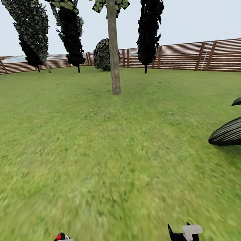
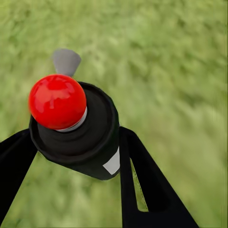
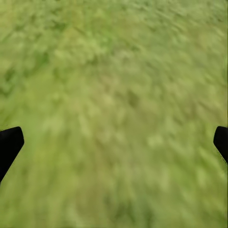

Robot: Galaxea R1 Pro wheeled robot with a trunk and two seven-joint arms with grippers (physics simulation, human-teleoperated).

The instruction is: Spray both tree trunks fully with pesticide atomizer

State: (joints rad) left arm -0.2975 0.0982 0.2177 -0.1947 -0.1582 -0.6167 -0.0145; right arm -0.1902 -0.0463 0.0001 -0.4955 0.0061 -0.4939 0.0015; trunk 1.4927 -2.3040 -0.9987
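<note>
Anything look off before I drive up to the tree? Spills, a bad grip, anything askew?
Nothing stands out. The atomizer sits between the left gripper's fingers, red top intact. The right gripper is open over bare grass. The trunk ahead stands straight, with no white specks visible on it.

The pesticide atomizer (image 2: 76, 130), dark with a red ball top and white label, sits clamped between the left pincer (image 2: 71, 156) fingers. 1 grey-brown tree trunk (image 1: 113, 46) stands upright on the lawn, well ahead of both pincers.
</note>
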